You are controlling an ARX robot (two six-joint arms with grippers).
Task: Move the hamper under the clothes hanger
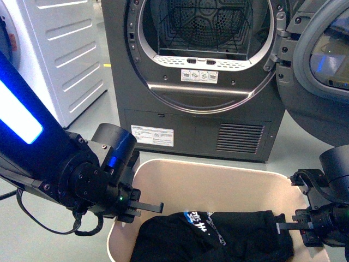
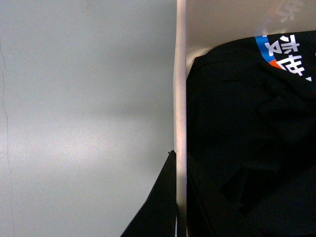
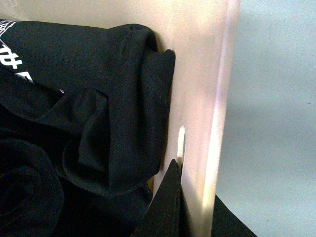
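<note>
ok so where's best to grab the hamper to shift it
Take the hamper by its two short end walls, coming down from above with one finger inside and one outside the rolled rim. The right end has a handle slot near the rim.

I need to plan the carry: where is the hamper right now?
Front view, low centre: the hamper sits before the open dryer, left gripper and right gripper at its side rims.

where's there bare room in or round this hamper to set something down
free: the grey floor between the white machine and the dryer. crowded: the hamper's inside, under the black clothes, with the left gripper and right gripper at the side rims.
</note>
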